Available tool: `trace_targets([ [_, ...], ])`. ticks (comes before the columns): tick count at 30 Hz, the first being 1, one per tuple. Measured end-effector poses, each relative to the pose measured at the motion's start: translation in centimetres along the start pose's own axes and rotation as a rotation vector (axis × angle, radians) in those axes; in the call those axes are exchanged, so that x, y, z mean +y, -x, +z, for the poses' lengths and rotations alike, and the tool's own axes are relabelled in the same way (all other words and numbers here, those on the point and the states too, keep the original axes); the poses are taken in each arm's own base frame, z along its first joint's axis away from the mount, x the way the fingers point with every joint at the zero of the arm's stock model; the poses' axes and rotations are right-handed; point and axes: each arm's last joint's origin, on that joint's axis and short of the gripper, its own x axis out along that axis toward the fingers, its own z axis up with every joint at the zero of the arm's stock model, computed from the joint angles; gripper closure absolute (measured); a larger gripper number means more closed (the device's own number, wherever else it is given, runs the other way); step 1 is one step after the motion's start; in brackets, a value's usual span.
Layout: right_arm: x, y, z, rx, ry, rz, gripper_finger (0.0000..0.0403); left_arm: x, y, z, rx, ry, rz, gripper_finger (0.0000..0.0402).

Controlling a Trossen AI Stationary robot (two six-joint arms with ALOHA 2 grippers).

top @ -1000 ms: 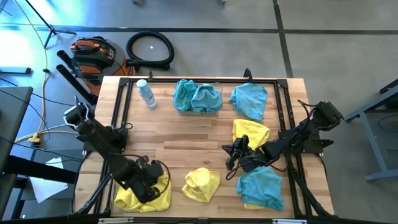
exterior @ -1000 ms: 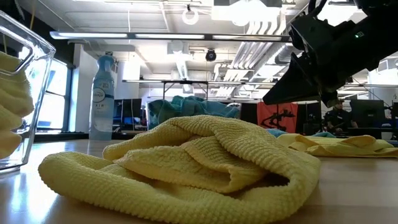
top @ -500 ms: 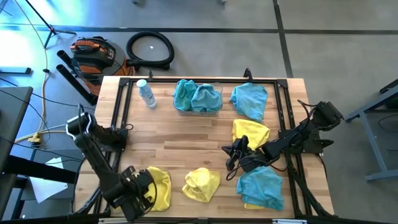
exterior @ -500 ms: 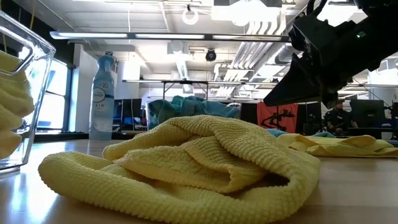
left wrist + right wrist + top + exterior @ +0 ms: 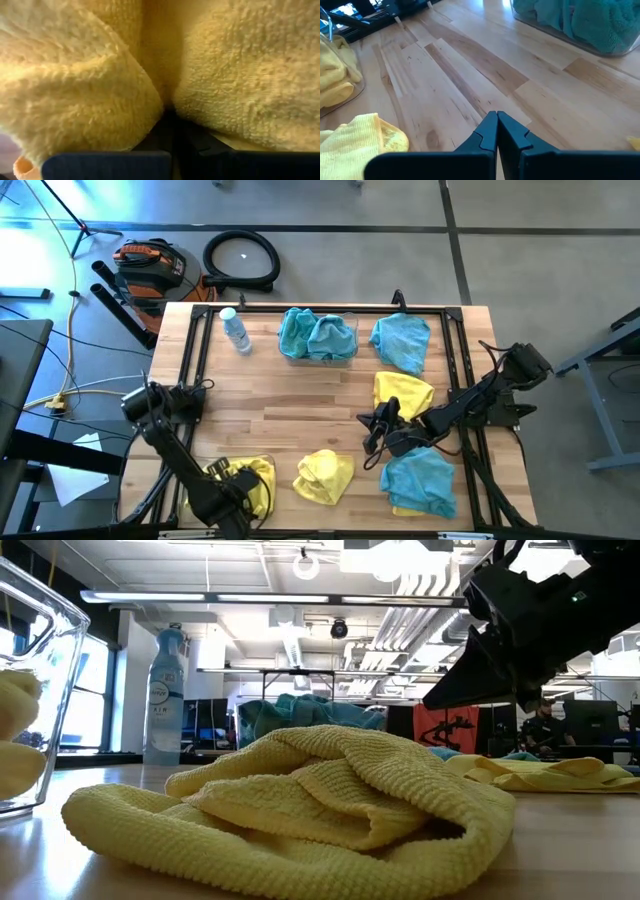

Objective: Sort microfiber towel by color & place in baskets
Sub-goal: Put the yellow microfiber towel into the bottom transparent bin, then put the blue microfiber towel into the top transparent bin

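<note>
My left gripper (image 5: pixel 232 498) is down in the clear basket (image 5: pixel 40 690) at the table's near-left corner, shut among the yellow towels (image 5: pixel 255 480) that fill its wrist view (image 5: pixel 90 75). My right gripper (image 5: pixel 370 430) is shut and hovers over bare wood right of centre, touching nothing (image 5: pixel 496 120). The far basket (image 5: pixel 318 335) holds teal towels. Loose on the table lie a teal towel (image 5: pixel 402 340), a yellow towel (image 5: pixel 402 392), a crumpled yellow towel (image 5: pixel 325 475) and a teal towel lying on a yellow one (image 5: pixel 418 480). My left gripper is shut on a yellow towel from above, inside the near-left basket. The cloth (image 5: pixel 150 95) bulges on both sides of the fingertips and meets in a crease right over them. The towel itself hides the place of contact, so which part or how many layers cannot be told.
A small light-blue spray bottle (image 5: pixel 236 330) stands near the far-left corner. A dark rail frame (image 5: pixel 195 360) runs around the tabletop. Bare wood shows across the middle (image 5: pixel 300 395). The crumpled yellow towel fills the front of the low view (image 5: pixel 300 800).
My left gripper has moved toward the table's near edge and down into the near-left basket, and its arm has swung about. The yellow cloth in that basket now sits lower behind the clear wall and shows as a smaller patch from above. The right arm has kept still.
</note>
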Motion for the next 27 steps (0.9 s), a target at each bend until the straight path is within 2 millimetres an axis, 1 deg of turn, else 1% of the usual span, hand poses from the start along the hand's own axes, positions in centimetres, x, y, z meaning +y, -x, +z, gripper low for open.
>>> trace_targets([
  [3, -0.2, -0.2, 0.2, -0.002, 0.002, -0.010, 0.0402, 0.2, 0.6, 0.3, 0.002, -0.003, -0.019, 0.0401],
  [7, -0.4, -0.6, 0.4, 0.017, -0.006, -0.004, 0.0402, 0.9, 2.9, 0.4, -0.018, -0.001, -0.077, 0.0401],
  [13, -0.4, -0.7, 0.4, 0.027, -0.002, 0.002, 0.0402, 3.0, 7.0, 0.7, -0.149, -0.008, -0.174, 0.0401],
  [17, -0.4, -0.7, 0.4, 0.025, 0.000, 0.000, 0.0402, 4.4, 8.7, 0.9, -0.294, -0.102, -0.177, 0.0401],
  [19, -0.4, -0.7, 0.4, 0.024, -0.001, 0.000, 0.0402, 4.8, 9.2, 1.2, -0.409, -0.168, -0.160, 0.0401],
  [22, -0.4, -0.7, 0.4, 0.025, -0.001, 0.000, 0.0402, 5.4, 9.1, 1.9, -0.540, -0.253, -0.108, 0.0401],
  [27, -0.4, -0.7, 0.4, 0.045, -0.010, 0.018, 0.0402, 7.7, 8.0, 3.5, -0.591, -0.281, -0.026, 0.0401],
])
